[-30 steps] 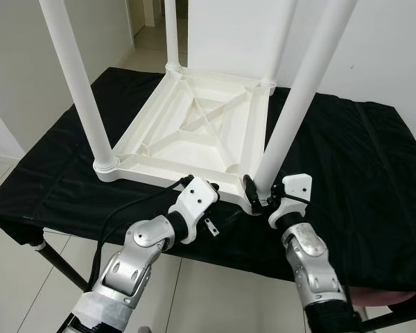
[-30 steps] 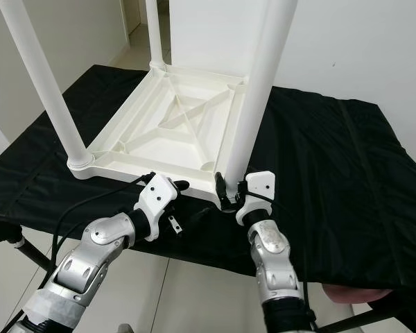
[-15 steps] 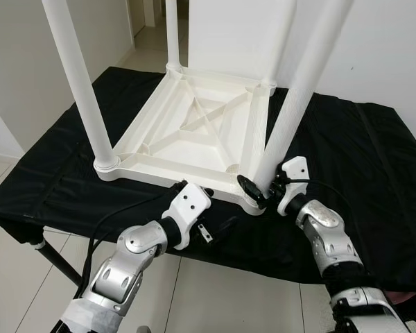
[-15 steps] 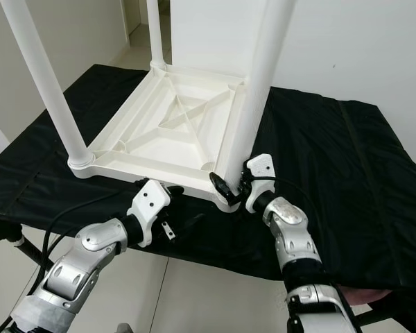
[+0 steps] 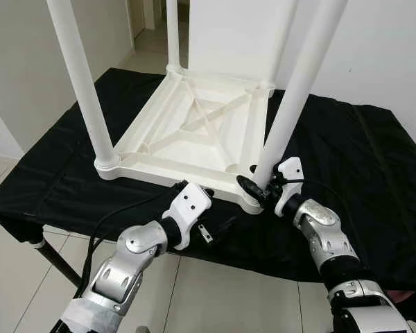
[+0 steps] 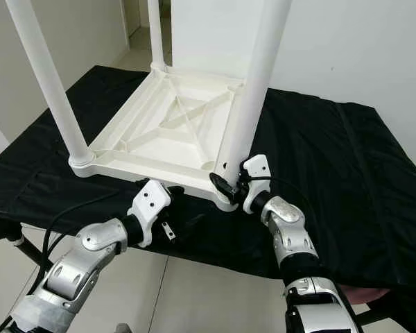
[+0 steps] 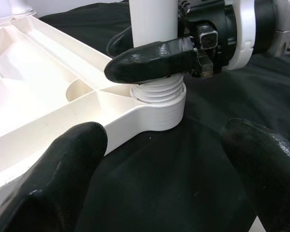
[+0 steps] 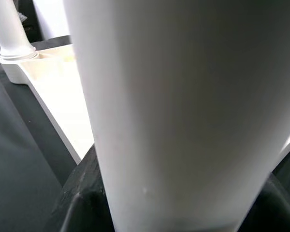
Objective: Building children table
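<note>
On black-draped desk point(image 5: 374, 159): upturned white plastic children's table point(image 5: 194, 128) | R gripper point(image 6: 230, 182) clamped on near-right white leg point(image 5: 291, 90) at threaded socket, wrist rolled since 1 s ago = prob. screwing in | L gripper point(image 5: 218, 225) spread, empty, backed off near edge | threads still showing, not seated.

Bright, even indoor light, sharp head views with soft shadows. In the right wrist view the table leg point(image 8: 183, 111) is blurred; the black cloth point(image 5: 360, 159) swallows detail.
</note>
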Robot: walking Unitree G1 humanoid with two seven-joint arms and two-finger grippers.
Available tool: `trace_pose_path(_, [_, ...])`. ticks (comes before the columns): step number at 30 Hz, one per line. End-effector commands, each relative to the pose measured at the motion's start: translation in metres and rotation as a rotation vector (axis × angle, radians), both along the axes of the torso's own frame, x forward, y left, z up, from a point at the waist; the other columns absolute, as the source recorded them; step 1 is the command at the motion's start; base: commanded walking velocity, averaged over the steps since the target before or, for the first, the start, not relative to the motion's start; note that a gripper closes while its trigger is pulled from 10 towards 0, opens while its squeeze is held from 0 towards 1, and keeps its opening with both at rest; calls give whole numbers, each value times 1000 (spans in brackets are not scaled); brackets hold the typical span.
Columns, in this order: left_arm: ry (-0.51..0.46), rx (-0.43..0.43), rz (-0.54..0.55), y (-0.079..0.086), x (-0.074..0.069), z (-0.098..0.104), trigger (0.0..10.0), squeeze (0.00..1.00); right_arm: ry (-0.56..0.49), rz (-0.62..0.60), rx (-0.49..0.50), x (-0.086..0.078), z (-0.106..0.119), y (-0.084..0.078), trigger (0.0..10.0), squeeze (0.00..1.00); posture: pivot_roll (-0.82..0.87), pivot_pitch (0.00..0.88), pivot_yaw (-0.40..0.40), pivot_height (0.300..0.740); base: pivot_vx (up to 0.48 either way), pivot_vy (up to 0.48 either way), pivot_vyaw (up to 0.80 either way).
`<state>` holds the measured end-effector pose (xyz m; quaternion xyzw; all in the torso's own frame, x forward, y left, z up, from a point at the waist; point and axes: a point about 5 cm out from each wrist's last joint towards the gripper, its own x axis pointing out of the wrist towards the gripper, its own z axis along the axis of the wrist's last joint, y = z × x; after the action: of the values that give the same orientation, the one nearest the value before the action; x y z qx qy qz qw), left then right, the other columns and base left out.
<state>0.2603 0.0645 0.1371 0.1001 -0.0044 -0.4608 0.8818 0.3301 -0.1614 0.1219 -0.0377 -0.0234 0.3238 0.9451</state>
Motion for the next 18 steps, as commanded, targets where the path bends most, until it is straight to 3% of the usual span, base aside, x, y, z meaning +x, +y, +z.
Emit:
trace_pose_path(1, [10, 2, -80, -5, -4, 1, 10000, 0, 49, -62, 3, -5, -11, -1, 10000, 0, -39, 0, -54, 740, 0, 0, 0])
trace_pose_path(6, [9, -2, -82, -6, -3, 2, 10000, 0, 36, -144, 23, -6, -12, 0, 10000, 0, -42, 0, -54, 740, 0, 0, 0])
trace_pose_path(11, [14, -19, -86, -8, -4, 4, 10000, 0, 11, -367, 45, -9, -12, 11, 10000, 0, -50, 0, -53, 740, 0, 0, 0])
trace_pose_path(13, [14, -19, -86, -8, -4, 4, 10000, 0, 11, -367, 45, -9, -12, 11, 10000, 0, -50, 0, -53, 740, 0, 0, 0])
trace_pose_path(16, [24, -28, -84, -9, -4, 3, 10000, 0, 53, -597, 99, -18, -20, 18, 10000, 0, -50, 0, -53, 740, 0, 0, 0])
trace_pose_path(18, [26, -31, -83, -9, -4, 3, 10000, 0, 63, -634, 115, -21, -22, 21, 10000, 0, -50, 0, -53, 740, 0, 0, 0])
